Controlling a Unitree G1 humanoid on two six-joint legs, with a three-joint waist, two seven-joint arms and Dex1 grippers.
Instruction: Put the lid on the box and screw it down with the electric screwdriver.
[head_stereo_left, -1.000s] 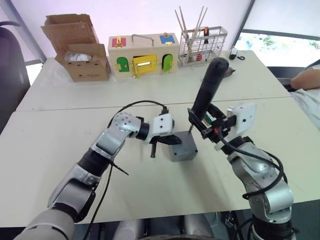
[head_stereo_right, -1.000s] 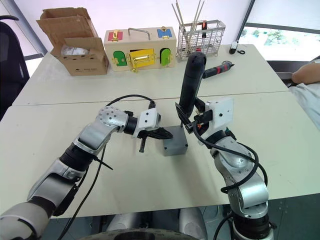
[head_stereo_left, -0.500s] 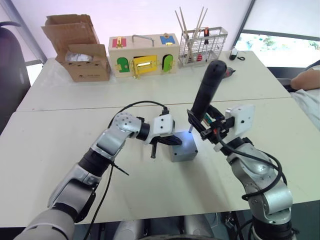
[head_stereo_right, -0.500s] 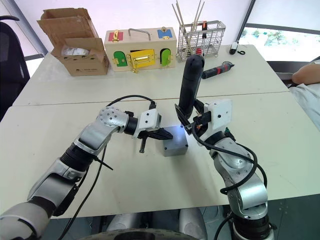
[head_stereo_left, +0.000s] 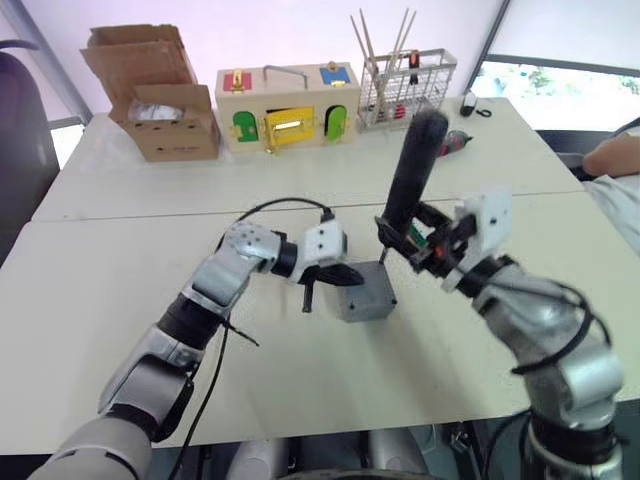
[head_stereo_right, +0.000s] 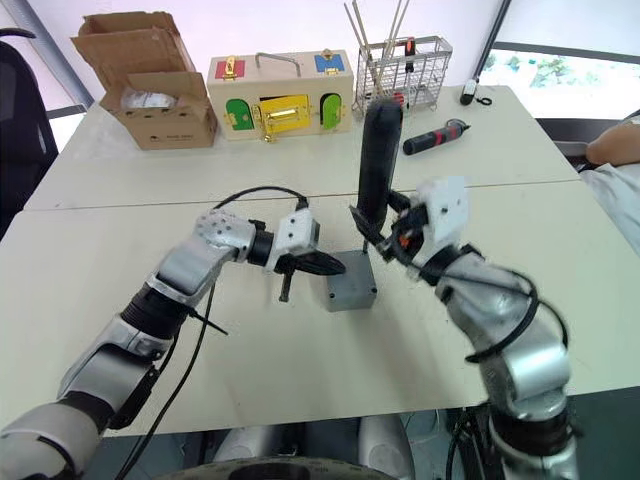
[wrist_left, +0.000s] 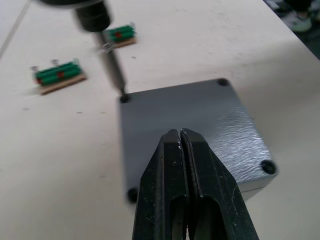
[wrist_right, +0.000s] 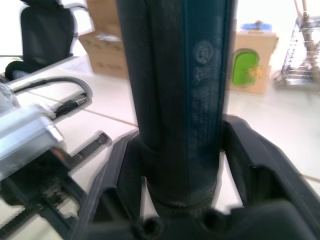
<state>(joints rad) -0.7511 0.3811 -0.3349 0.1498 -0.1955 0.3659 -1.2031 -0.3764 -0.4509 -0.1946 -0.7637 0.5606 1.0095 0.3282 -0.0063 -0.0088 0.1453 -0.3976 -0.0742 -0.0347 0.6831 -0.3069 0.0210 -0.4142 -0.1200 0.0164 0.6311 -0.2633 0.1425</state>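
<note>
While the right gripper (head_stereo_right: 385, 232) clamps the electric screwdriver (head_stereo_right: 378, 160) nearly upright, its bit tip sits in a corner screw hole of the lid (wrist_left: 187, 120), which lies on the box (head_stereo_left: 366, 295) at mid-table. Left gripper (wrist_left: 182, 150), fingers pressed together, rests on the lid.

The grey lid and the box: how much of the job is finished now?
Done: the flat grey plastic lid sits on the small grey square box. In hand: the right gripper holds the dark blue-black electric screwdriver, bit at one corner hole; the shut left gripper is over the lid. The other corners have their screws in.
</note>
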